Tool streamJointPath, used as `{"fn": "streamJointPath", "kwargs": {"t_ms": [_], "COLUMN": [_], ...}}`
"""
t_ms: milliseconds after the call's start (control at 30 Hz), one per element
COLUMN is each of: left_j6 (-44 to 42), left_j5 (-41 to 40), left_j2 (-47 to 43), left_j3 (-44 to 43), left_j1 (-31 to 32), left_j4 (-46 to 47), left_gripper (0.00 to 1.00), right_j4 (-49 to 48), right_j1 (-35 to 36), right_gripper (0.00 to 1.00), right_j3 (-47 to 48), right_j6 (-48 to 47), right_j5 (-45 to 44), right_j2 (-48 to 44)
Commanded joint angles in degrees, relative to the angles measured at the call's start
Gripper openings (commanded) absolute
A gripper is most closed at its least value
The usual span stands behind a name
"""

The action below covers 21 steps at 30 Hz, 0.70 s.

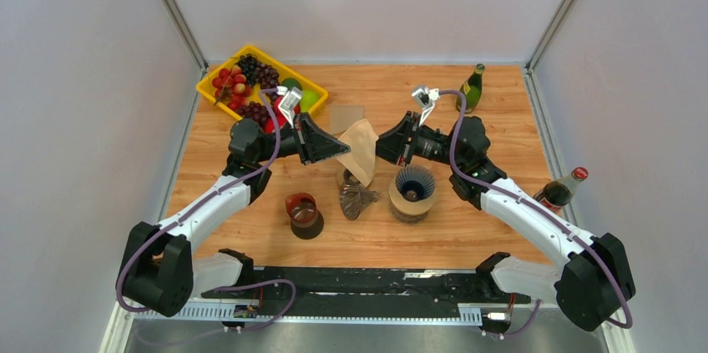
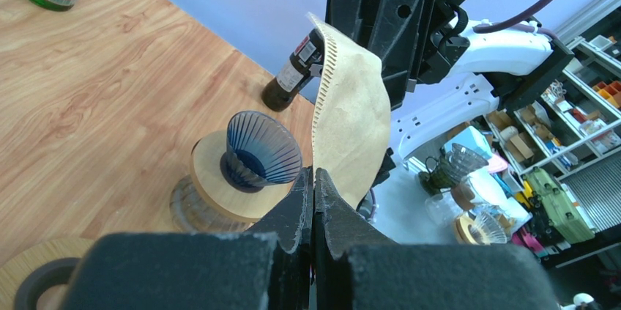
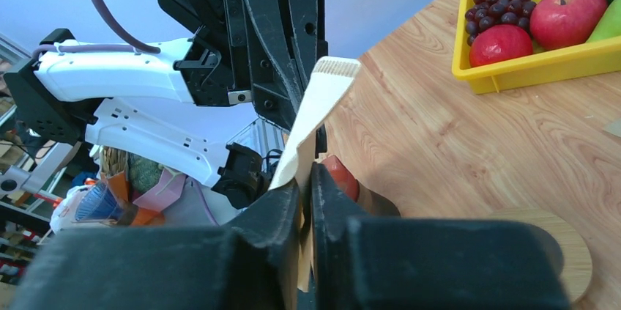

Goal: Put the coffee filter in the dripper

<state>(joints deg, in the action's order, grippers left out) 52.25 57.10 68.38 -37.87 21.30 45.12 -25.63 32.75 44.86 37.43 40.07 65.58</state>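
My left gripper (image 1: 338,148) and right gripper (image 1: 384,146) are each clenched on an opposite edge of the coffee filter (image 1: 361,148), which hangs in the air just beside the dripper (image 1: 414,184), not in it. The filter is thin tan paper, fan-shaped, with a crimped seam; I judge it light, floppy and easily torn, best pinched at its edges; the dripper is a ribbed blue cone.

A robotics lab: white-panelled test booth (image 1: 75,78) around the table (image 1: 501,111) (cluttered storage shelves (image 2: 586,105) beyond).
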Motion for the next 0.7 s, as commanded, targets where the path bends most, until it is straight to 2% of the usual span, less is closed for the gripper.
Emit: {"fn": "streamJointPath", "kwargs": {"t_ms": [0,100,200,300,333,367,400,433,467,533,667], "left_j6": [0.05,-0.77,-2.54,-7.16,-8.44,-11.76,-13.37,-16.54,-18.05,-22.01,-29.82], "left_j5": [0.66,0.44,-0.32,-2.23,-4.07,-5.23,-8.12,-9.36,-11.33,-15.29,-31.57], "left_j2": [0.09,0.09,-0.03,-0.66,-1.15,-1.5,-2.2,-2.64,-3.69,-5.59,-8.88], "left_j3": [0.07,-0.41,-1.01,-2.53,-3.54,-4.15,-5.46,-6.04,-7.01,-8.22,-11.36], "left_j1": [0.06,0.05,-0.01,0.12,0.01,0.05,0.1,0.22,0.4,1.25,4.56], "left_j4": [2.93,1.2,-2.06,-10.22,-12.42,-18.32,-21.61,-26.99,-29.29,-37.0,-48.97], "left_gripper": [0.0,0.01,0.16,0.26,0.39,0.48,0.64,0.74,0.91,0.99,1.0], "right_j4": [-4.4,-3.15,4.93,7.03,7.23,7.98,9.73,11.9,14.4,18.42,29.43], "right_j1": [0.09,0.11,0.12,0.12,0.12,0.12,0.13,0.12,0.11,0.12,1.3], "right_gripper": [0.02,0.0,0.0,0.0,0.0,0.0,0.0,0.0,0.0,0.0,0.0], "right_j3": [-0.18,0.23,2.49,2.79,2.82,2.97,3.56,4.28,5.08,6.57,10.73], "right_j6": [1.1,0.18,-3.17,-3.89,-3.76,-4.0,-4.6,-5.38,-6.16,-6.95,-5.15], "right_j5": [1.54,0.66,-3.9,-5.23,-5.63,-6.76,-8.36,-10.46,-12.46,-16.06,-28.35], "right_j2": [-0.46,-0.45,-0.16,-0.08,-0.03,-0.02,-0.02,0.17,0.47,0.99,3.13]}}
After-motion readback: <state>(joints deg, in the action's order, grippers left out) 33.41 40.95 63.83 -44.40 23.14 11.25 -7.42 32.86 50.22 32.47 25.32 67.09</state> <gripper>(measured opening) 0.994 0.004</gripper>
